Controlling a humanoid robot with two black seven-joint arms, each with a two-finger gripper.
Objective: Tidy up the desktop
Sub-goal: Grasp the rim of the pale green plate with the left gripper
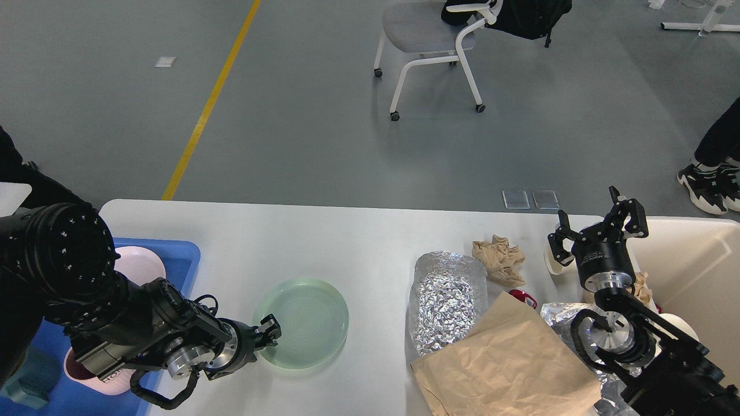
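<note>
where the desktop (358, 248) spreads, left gripper (269, 333) low above it

Our left arm hides most of the pink mug (110, 382). The brown paper (509, 370) runs off the bottom edge. A person's shoes (710, 184) are cut off at right.

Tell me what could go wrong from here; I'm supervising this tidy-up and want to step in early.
The left gripper sits at the near-left rim of the green plate; a shallow hold there may slip or just push the plate across the desktop. The right gripper hangs open above the foil and paper clutter, which a sweep could scatter.
</note>
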